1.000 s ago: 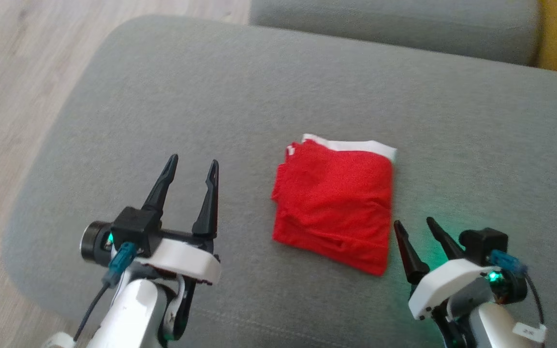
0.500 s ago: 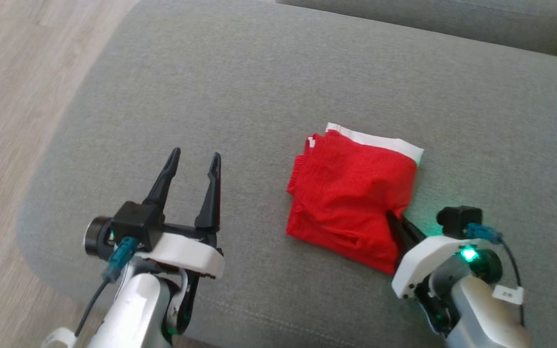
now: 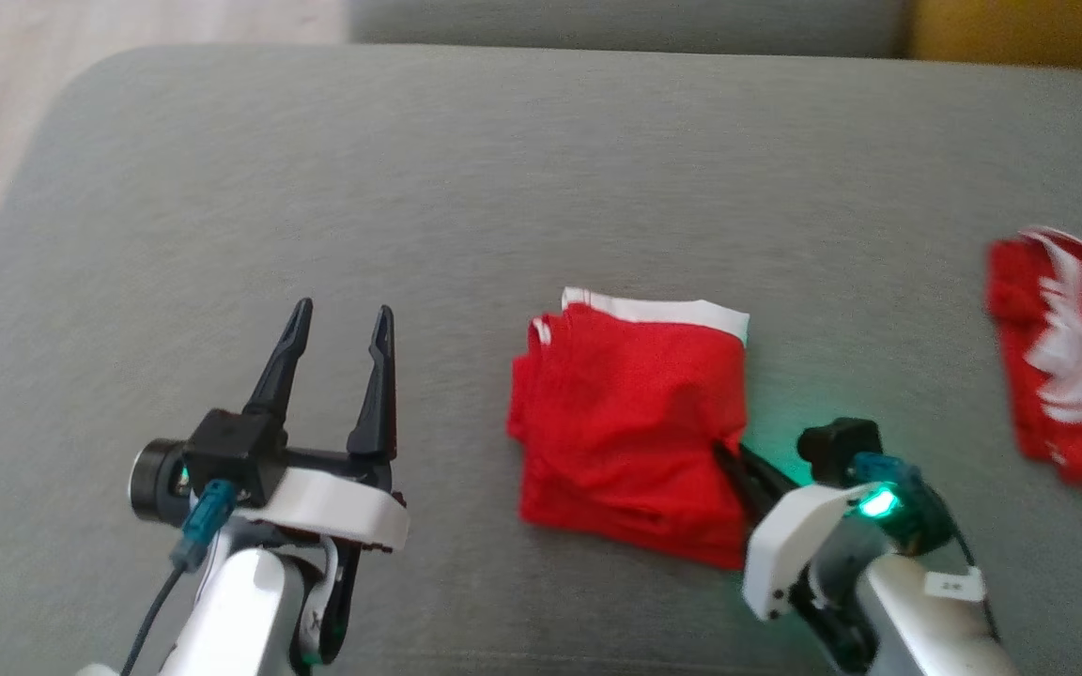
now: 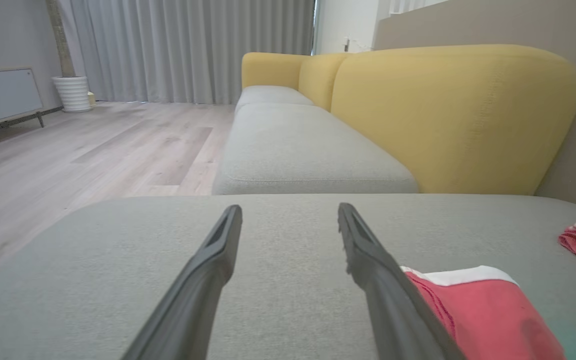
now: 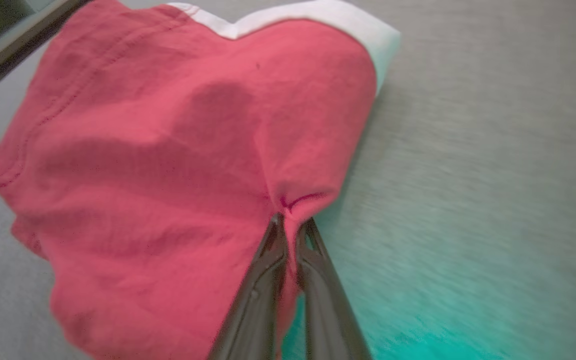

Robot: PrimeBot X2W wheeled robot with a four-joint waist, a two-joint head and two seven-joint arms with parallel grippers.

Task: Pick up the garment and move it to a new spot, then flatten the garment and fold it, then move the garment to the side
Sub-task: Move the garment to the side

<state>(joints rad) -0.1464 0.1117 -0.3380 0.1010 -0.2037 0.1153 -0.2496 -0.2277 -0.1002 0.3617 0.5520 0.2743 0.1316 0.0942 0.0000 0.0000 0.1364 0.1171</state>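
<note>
Right gripper (image 3: 721, 451) is pinching the folded red garment (image 3: 626, 413) on the grey sofa cushion (image 3: 409, 188); left gripper (image 3: 342, 310) is gaping wide, with wood floor (image 4: 118, 145) beyond.

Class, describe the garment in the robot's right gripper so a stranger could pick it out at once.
On the broad grey sofa cushion, near its middle, lies a neatly folded red garment with a white band along its far edge. The right gripper is shut on its right edge. The other red garment, further right, is folded flat, white-streaked and untouched.
</note>
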